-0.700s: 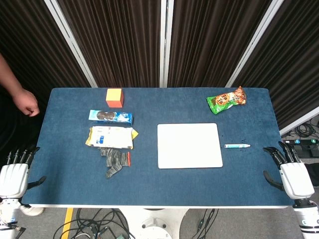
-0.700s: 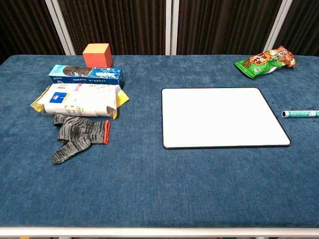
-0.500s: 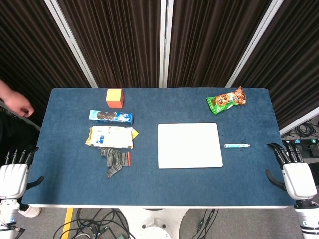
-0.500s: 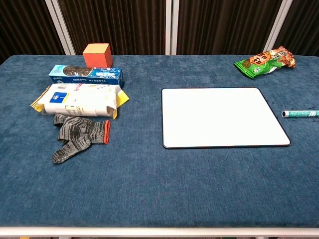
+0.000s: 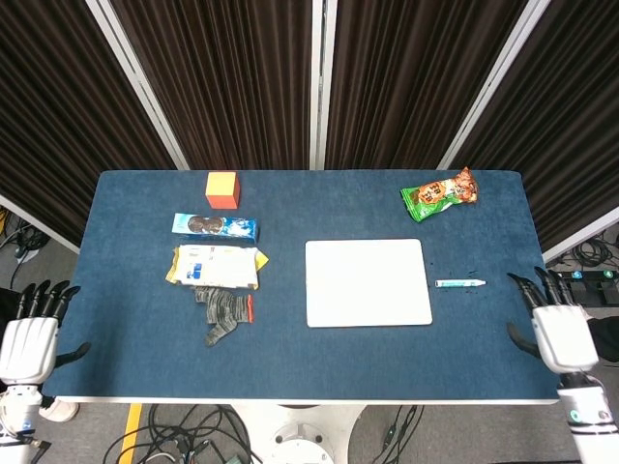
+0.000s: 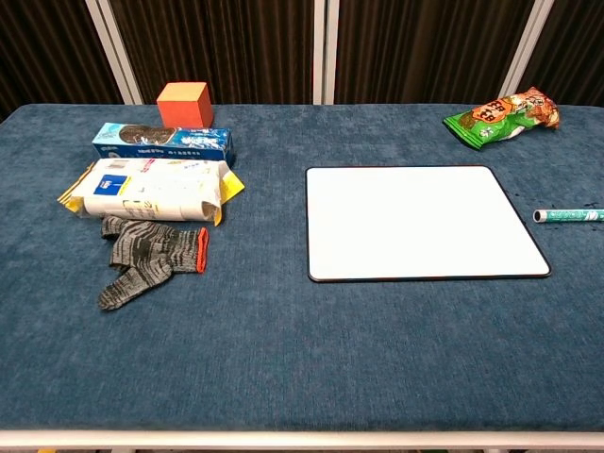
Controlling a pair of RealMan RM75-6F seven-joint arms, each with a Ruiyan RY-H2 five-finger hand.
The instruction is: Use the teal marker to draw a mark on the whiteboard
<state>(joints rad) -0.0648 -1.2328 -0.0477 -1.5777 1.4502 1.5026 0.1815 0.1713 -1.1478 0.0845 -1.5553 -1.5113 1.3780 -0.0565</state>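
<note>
The blue counter [image 5: 145, 348] carries a blank whiteboard [image 5: 368, 282] right of centre. Both hands hang off its near corners, left hand [image 5: 27, 340] and right hand [image 5: 555, 329], each released with fingers spread, grasping nothing. The teal marker [image 5: 459, 283] lies flat just right of the whiteboard, apart from it.

Teal marker [image 5: 459, 283] just right of blank whiteboard [image 5: 368, 282], right robot hand [image 5: 555, 329] open nearby.
</note>
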